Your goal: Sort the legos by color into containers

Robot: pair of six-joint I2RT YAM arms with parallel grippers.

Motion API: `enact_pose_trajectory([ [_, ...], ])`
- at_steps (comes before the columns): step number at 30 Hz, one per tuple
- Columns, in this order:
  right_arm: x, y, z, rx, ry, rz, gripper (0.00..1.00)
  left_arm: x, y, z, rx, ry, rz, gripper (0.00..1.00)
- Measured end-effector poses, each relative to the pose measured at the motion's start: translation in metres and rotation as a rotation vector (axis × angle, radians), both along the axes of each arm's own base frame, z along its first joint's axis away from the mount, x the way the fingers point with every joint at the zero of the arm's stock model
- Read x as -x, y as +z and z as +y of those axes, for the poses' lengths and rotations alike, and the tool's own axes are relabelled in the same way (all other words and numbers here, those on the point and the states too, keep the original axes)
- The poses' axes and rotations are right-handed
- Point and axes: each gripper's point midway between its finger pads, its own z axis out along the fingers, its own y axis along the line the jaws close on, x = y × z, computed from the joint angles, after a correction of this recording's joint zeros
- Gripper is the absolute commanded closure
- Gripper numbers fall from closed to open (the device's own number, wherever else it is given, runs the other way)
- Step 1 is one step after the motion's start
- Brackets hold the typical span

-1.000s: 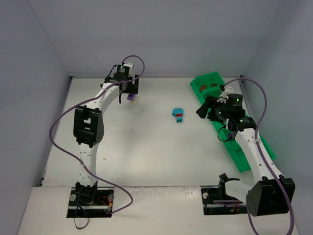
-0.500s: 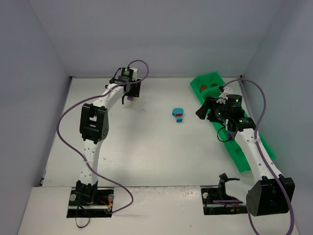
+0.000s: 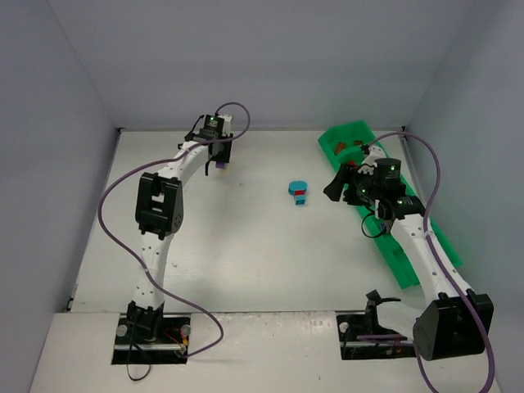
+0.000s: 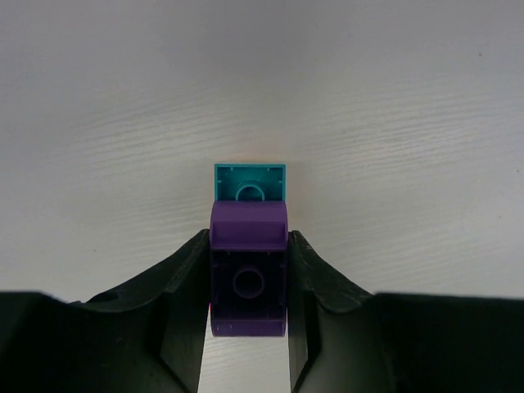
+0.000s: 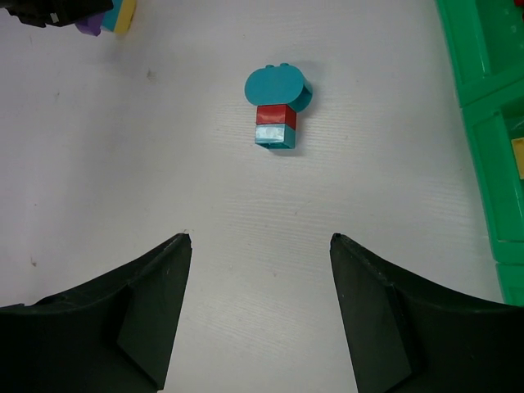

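Note:
In the left wrist view, my left gripper [image 4: 248, 239] is shut on a purple lego [image 4: 248, 221], its fingers pressing both sides. A teal lego [image 4: 250, 182] is stuck to the purple one's far end. From above, this gripper [image 3: 216, 159] is left of centre near the back of the table. A small stack of teal and red legos [image 3: 299, 192] lies mid-table; the right wrist view shows this stack [image 5: 276, 110] ahead of my open, empty right gripper [image 5: 260, 239]. The green containers tray [image 3: 409, 254] runs along the right side under the right arm.
Brown bricks [image 3: 340, 147] lie in the tray's far compartment. A yellow brick [image 5: 517, 155] shows in a tray compartment [image 5: 483, 123] at the right edge of the right wrist view. Grey walls enclose the table on the left, back and right.
My left gripper has come down and closed from wide open onto the purple lego. The right gripper has edged slightly left toward the teal and red stack.

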Motion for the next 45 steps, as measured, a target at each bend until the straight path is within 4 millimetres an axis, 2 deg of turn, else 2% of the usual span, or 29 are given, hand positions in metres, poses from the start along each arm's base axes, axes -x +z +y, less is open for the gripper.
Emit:
enact_pose_trajectory([
  [4,0.002,0.001,0.006,-0.007,0.024,0.000,0.36,0.014,0.002,-0.003,0.034,-0.022,0.003,1.00],
  [6,0.004,0.002,0.013,-0.018,0.051,-0.001,0.36,0.034,0.004,-0.006,0.066,-0.043,0.029,1.00],
  [8,0.005,0.004,0.022,-0.036,0.088,-0.005,0.36,0.052,0.014,-0.011,0.119,-0.070,0.035,1.00],
  [11,0.005,0.011,0.036,-0.064,0.146,-0.021,0.36,0.074,0.052,-0.026,0.232,-0.132,-0.010,1.00],
  [17,0.004,0.039,0.085,-0.163,0.372,-0.106,0.40,0.121,0.167,-0.062,0.492,-0.352,-0.185,1.00],
  [19,0.005,0.046,0.101,-0.185,0.454,-0.131,0.41,0.140,0.198,-0.070,0.558,-0.437,-0.228,1.00],
  [21,0.006,0.053,0.115,-0.202,0.527,-0.158,0.42,0.159,0.223,-0.077,0.612,-0.522,-0.260,1.00],
  [23,0.009,0.060,0.125,-0.214,0.592,-0.188,0.41,0.177,0.238,-0.082,0.653,-0.598,-0.276,1.00],
  [25,0.011,0.068,0.134,-0.223,0.652,-0.222,0.39,0.194,0.244,-0.085,0.684,-0.659,-0.269,1.00],
  [32,0.016,0.095,0.159,-0.241,0.819,-0.329,0.37,0.238,0.241,-0.088,0.745,-0.791,-0.203,1.00],
  [36,0.020,0.099,0.174,-0.247,0.889,-0.347,0.37,0.255,0.249,-0.086,0.755,-0.838,-0.203,1.00],
  [42,0.028,0.092,0.196,-0.255,0.972,-0.338,0.37,0.279,0.271,-0.087,0.761,-0.914,-0.247,1.00],
  [45,0.032,0.093,0.202,-0.260,1.002,-0.345,0.37,0.285,0.276,-0.087,0.763,-0.933,-0.258,1.00],
])
